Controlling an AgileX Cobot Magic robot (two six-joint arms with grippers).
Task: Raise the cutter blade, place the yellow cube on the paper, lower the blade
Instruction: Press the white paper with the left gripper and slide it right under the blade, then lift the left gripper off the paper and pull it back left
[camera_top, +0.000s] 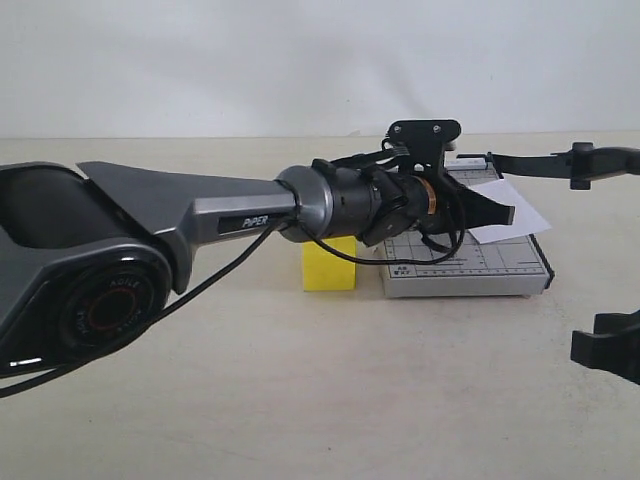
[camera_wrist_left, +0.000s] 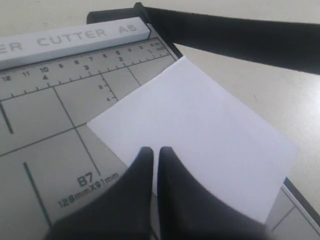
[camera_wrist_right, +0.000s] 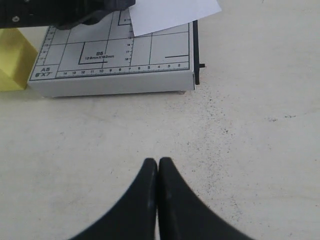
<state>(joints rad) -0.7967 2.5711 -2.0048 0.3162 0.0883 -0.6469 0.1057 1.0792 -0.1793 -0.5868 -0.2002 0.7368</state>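
Both pairs of jaws sit pressed together; the white paper (camera_wrist_left: 200, 135) overhangs the grey base (camera_wrist_left: 45, 140).

Yellow cube (camera_top: 330, 270) top behind L arm (camera_top: 180, 215); cutter blade (camera_top: 530, 163) end cut off at frame edge.

The paper (camera_wrist_left: 200, 135) is seen as smooth and matt; the cutter base (camera_wrist_right: 110, 85) is coated matt grey; the table (camera_wrist_right: 240, 130) is speckled.

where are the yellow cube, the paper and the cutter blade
yellow cube (camera_top: 328, 272), exterior view, front face
paper (camera_wrist_left: 205, 135), left wrist view, middle of the sheet
cutter blade (camera_wrist_left: 240, 37), left wrist view, black arm
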